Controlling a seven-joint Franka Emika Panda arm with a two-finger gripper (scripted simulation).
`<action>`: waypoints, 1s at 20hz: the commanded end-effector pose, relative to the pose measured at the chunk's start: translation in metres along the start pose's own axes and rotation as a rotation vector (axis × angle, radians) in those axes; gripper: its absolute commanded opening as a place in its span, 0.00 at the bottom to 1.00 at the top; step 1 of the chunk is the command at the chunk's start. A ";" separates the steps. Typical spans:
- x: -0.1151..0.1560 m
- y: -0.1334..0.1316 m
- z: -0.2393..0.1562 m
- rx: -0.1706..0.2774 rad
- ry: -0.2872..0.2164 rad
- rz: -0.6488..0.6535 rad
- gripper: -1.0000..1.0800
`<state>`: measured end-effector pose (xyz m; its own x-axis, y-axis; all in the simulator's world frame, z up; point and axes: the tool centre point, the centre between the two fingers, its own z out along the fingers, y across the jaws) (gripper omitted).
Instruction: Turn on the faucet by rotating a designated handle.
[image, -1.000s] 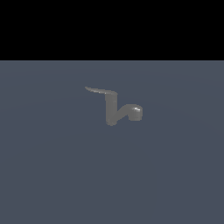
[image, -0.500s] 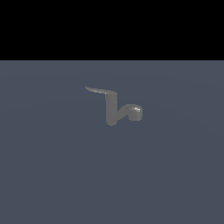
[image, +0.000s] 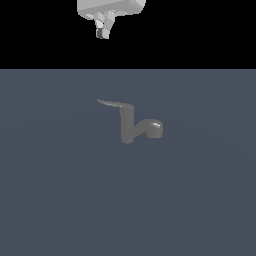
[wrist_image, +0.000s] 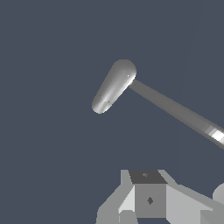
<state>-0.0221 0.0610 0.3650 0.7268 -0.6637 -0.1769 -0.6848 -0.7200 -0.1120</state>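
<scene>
Claw (image: 104, 34) high above faucet (image: 131, 126), state unreadable to me. Risk: I descend onto spout (thicker, rounded), not thin handle (image: 113, 104); lever slips aside.

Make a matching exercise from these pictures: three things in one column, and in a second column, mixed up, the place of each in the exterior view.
Things:
1. gripper
2. handle
3. spout

Places:
A. juts from the post's top toward the exterior view's left
B. high above the faucet, apart from it
C. bends from the post toward the exterior view's right, rounded end

Pairs: 1-B, 2-A, 3-C
</scene>
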 end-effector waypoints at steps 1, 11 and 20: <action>0.012 -0.012 0.018 -0.005 0.004 0.071 0.00; 0.056 -0.052 0.094 -0.034 0.060 0.338 0.00; 0.085 -0.077 0.155 -0.052 0.147 0.529 0.00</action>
<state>0.0791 0.0898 0.2155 0.3132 -0.9469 -0.0722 -0.9493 -0.3143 0.0036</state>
